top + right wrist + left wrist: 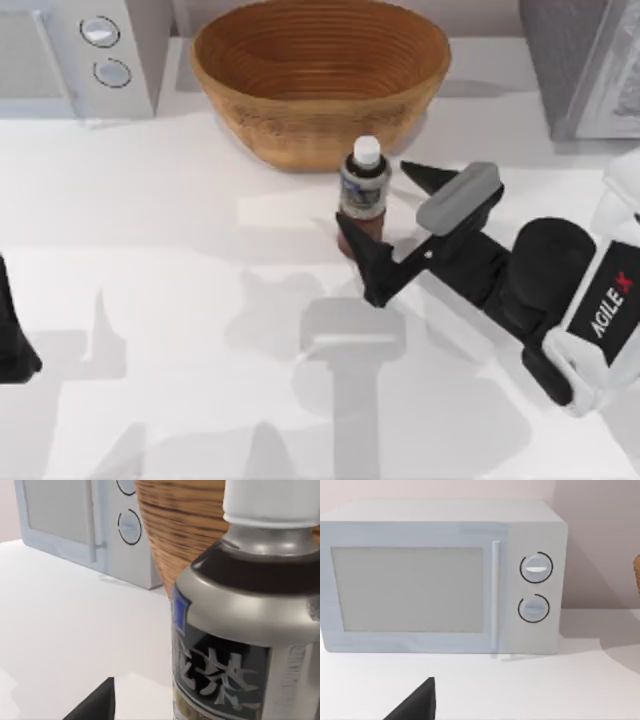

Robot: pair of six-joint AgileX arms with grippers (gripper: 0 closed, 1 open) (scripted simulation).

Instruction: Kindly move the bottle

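While my left gripper [15, 345] sat parked at the table's left edge, fingers I could not judge, my right gripper [390, 235] had its fingers spread around the upright bottle [363, 195], which stood just before the woven bowl [320, 75].

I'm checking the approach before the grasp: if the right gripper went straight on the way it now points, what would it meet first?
Most likely the bottle. The right gripper points toward the top view's left with open fingers either side of it; the bottle looms close in the right wrist view. The woven bowl stands behind, probably off that line.
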